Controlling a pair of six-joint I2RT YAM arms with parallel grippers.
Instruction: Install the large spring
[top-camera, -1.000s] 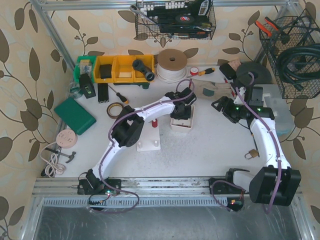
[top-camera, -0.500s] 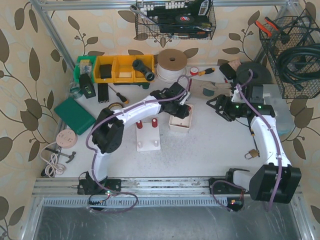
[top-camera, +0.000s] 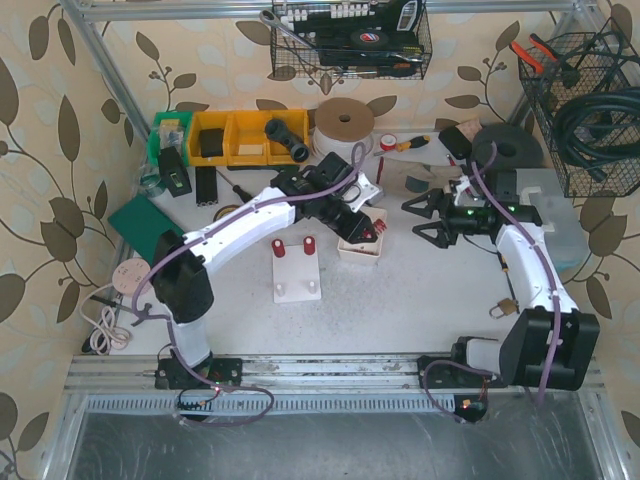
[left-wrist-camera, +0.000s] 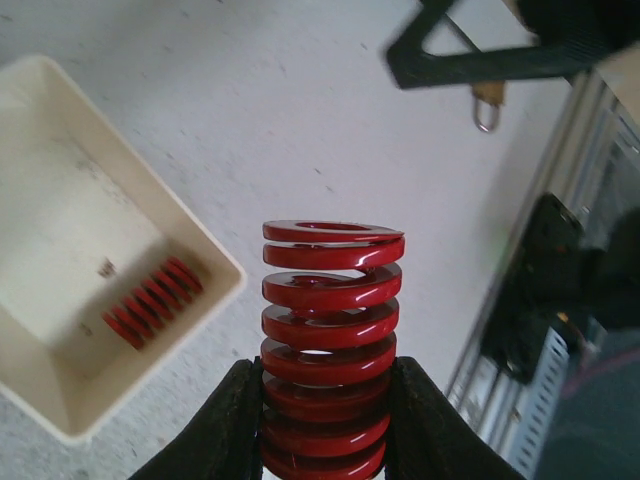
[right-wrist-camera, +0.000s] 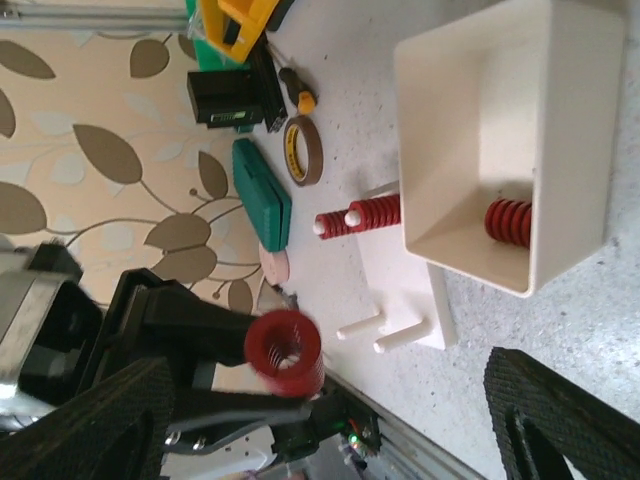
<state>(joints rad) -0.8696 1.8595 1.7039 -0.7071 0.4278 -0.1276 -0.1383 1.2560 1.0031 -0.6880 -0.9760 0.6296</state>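
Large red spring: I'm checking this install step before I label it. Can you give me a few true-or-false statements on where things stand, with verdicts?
1. The left gripper is closed on the large spring. True.
2. The white bin is empty. False: one smaller red spring lies in it.
3. All four pegs on the peg base carry springs. False: two carry red springs, and the two near pegs are bare.
4. The right gripper is open and holds nothing. True.
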